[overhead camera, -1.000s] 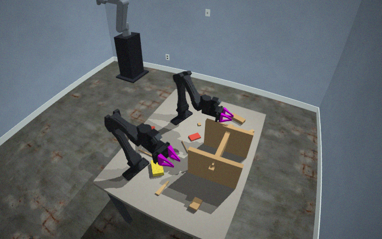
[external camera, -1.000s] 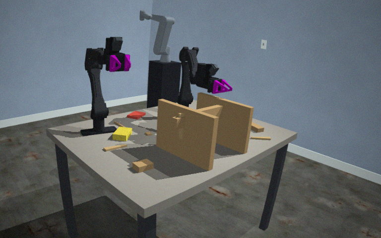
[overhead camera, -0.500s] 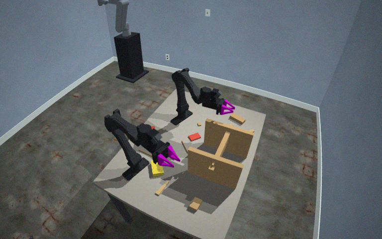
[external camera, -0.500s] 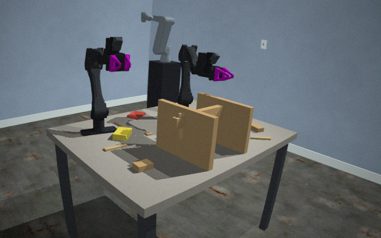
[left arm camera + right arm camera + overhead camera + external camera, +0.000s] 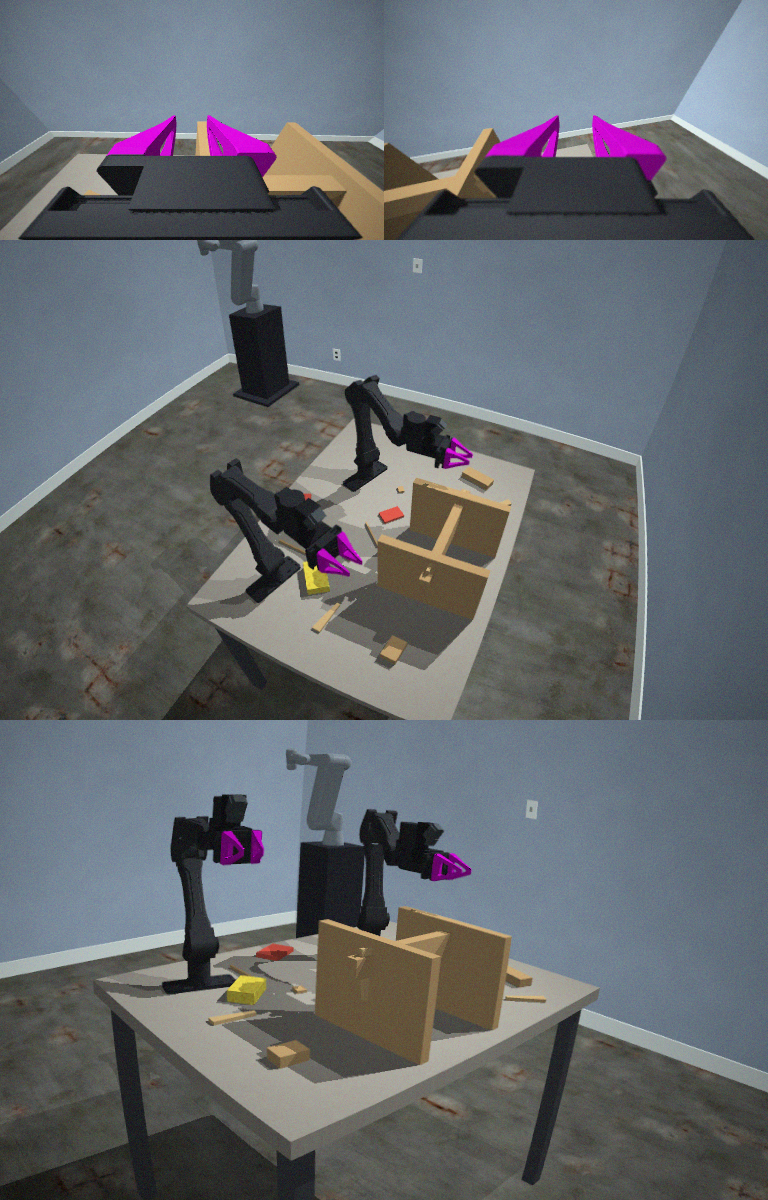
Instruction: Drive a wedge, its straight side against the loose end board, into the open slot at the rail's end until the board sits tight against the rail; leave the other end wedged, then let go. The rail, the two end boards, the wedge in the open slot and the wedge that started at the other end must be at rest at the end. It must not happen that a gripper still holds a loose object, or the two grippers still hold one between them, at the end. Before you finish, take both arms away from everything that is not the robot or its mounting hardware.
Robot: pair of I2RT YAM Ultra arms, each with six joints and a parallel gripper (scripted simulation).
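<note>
The small wooden wedge would be light and stiff, I'd guess, smooth enough to twist if pinched near its thin tip. I'd grip it by the thick end across the flat faces, leaving the taper free and the straight side towards the loose end board (image 5: pixel 481 528) (image 5: pixel 475 974) (image 5: pixel 300 155) (image 5: pixel 404 165). Knocking it askew looks like the main danger.

Neither arm has hold of anything. The left gripper (image 5: pixel 470 459) (image 5: pixel 469 871) (image 5: pixel 191 120) is parted and empty above the far side of that board; the right gripper (image 5: pixel 355 568) (image 5: pixel 247 847) (image 5: pixel 575 120) is likewise parted, well apart from the woodwork. I can't make out for certain whether the wedge sits in the slot: the far board hides that from me, and only slivers of wood show behind it.

The rail (image 5: pixel 447 531) (image 5: pixel 424 941) (image 5: pixel 419 190) spans the two uprights, and a small peg (image 5: pixel 428 572) (image 5: pixel 363 950) stands at its near end, best left alone. Around them lie a wooden block (image 5: pixel 477 477) (image 5: pixel 518 976) beyond the far board, another stick (image 5: pixel 525 998), a red slab (image 5: pixel 391 514) (image 5: pixel 274 951) and a yellow block (image 5: pixel 316 579) (image 5: pixel 246 989). The tall board and the block below crowd the left arm's way back down.
</note>
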